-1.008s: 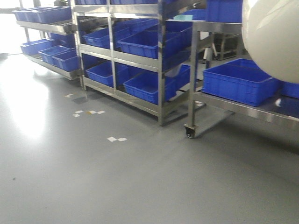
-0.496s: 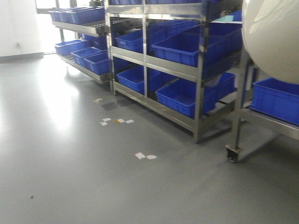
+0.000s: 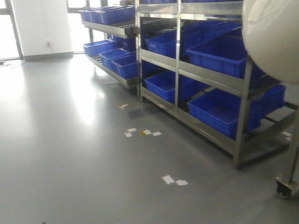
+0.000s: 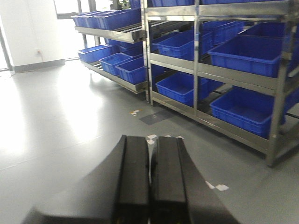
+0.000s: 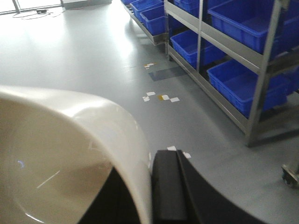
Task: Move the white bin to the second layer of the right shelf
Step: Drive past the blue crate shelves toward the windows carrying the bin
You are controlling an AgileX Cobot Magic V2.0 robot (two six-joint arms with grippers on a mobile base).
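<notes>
The right gripper (image 5: pixel 148 173) is clamped on 1 wall of the white bin (image 5: pixel 70 149), which hangs in the air, near the steel rack (image 3: pixel 241 116) of blue crates (image 3: pixel 219 109). The left gripper (image 4: pixel 149 182) is pressed closed on nothing. A 1-wall pinch on glossy plastic may slip, or the bin may clip a rack post, if the base swings sharply.

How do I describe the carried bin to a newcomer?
Find the steel racks of blue crates. In front of them, top right of the front view, is the white bin. It alone is glossy, off-white and rounded.
</notes>
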